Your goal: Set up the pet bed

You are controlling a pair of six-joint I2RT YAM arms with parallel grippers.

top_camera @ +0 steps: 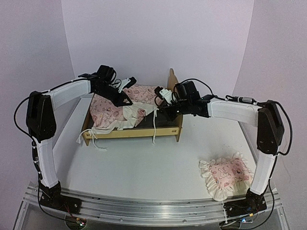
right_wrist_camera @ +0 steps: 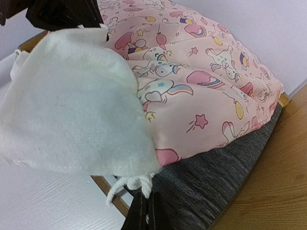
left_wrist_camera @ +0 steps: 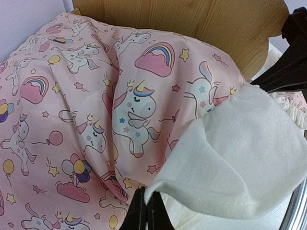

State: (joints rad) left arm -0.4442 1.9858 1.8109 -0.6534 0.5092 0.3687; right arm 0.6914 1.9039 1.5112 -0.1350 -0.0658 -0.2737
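The pet bed (top_camera: 132, 131), a light plywood frame with a headboard (top_camera: 171, 79) and dark grey base (right_wrist_camera: 216, 167), stands at the back middle of the table. A pink unicorn-print mattress cushion (top_camera: 112, 109) with white backing lies crumpled on it, partly folded over. My left gripper (top_camera: 128, 101) is shut on the folded white edge of the cushion (left_wrist_camera: 240, 153), its fingertips (left_wrist_camera: 146, 211) pinching the fabric over the middle of the bed. My right gripper (top_camera: 159, 111) is shut on a white tie cord (right_wrist_camera: 134, 184) at the cushion's corner, over the grey base.
A small pink ruffled pillow (top_camera: 226, 176) lies on the table at the front right, by the right arm's base. White tie cords (top_camera: 154, 128) hang over the bed's front rail. Curved white walls close in the back and sides.
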